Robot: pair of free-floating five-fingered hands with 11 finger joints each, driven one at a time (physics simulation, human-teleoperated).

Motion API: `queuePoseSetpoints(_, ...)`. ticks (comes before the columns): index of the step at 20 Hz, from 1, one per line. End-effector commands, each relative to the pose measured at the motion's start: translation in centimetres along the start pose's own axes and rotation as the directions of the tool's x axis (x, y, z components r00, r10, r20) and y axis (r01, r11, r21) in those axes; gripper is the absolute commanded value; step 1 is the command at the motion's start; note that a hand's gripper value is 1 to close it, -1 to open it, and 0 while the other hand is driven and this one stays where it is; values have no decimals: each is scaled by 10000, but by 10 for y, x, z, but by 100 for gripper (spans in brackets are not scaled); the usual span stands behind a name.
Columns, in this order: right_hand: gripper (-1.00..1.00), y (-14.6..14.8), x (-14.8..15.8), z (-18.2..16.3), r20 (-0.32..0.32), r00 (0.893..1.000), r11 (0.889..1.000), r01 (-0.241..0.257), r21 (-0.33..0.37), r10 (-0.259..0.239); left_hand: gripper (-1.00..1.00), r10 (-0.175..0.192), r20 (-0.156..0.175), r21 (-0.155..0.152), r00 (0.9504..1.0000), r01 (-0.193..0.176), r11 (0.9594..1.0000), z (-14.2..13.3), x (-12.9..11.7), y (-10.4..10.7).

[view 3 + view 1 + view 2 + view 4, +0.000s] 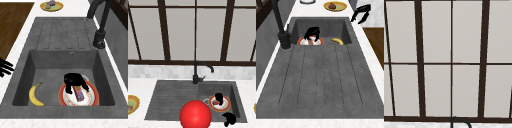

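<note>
In the front view the left hand point(219, 98) is down in the sink basin point(234, 92), over an orange-rimmed white plate point(226, 106) that lies on the basin floor near the basin's right wall. The right side view shows this hand point(73, 80) from closer: its fingers point(69, 89) are curled downward and spread over the far half of the plate point(90, 98), their tips resting on or just above the white inside. A small reddish block of food point(79, 93) lies on the plate between the spread fingers, reaching toward the plate's near edge; whether the fingers actually pinch it cannot be told. In the left side view the same hand point(313, 33) covers the middle of the plate point(301, 41).

The right hand point(229, 118) hangs in the air at the front right corner of the sink, above the rim, well apart from the plate. In the left side view it point(361, 13) floats over the white surface point(369, 18) with its fingers curved downward and loosely apart, holding nothing.

A banana point(35, 95) lies on the basin floor by the front wall, apart from the plate. A black faucet point(199, 72) stands at the back edge of the sink. A yellow bowl point(132, 103) sits on the surface left of the ribbed draining board point(321, 75), and a red ball point(195, 114) shows at the front edge.
</note>
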Motion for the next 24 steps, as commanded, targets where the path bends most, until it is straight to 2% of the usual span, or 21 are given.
queuePoseSetpoints(1,0,0,0,0,0,10000,10000,0,0,0,-100,-97,16,6,10000,97,10000,-13,4,24)
queuePoseSetpoints(5,0,0,0,0,0,10000,10000,0,0,0,-100,396,124,-299,9991,-392,9988,-25,18,52)
queuePoseSetpoints(7,0,0,0,0,0,10000,10000,0,0,0,-100,728,17,-580,9973,-725,9957,-24,21,60)
queuePoseSetpoints(9,0,0,0,0,0,10000,10000,0,0,0,-100,912,-76,-690,9958,-915,9934,-25,29,69)
queuePoseSetpoints(12,0,0,0,0,0,10000,10000,0,0,0,-100,750,40,-566,9972,-747,9956,-18,53,87)
queuePoseSetpoints(13,0,0,0,0,0,10000,10000,0,0,0,-100,628,191,-555,9978,-616,9966,-17,60,92)
queuePoseSetpoints(16,0,0,0,0,0,10000,10000,0,0,0,-100,704,422,-655,9966,-675,9956,-12,74,104)
queuePoseSetpoints(20,0,0,0,0,0,10000,10000,0,0,0,-100,749,834,-520,9937,-708,9961,-4,87,117)
queuePoseSetpoints(24,0,0,0,0,0,10000,10000,0,0,0,-100,829,948,-477,9920,-787,9958,7,93,128)
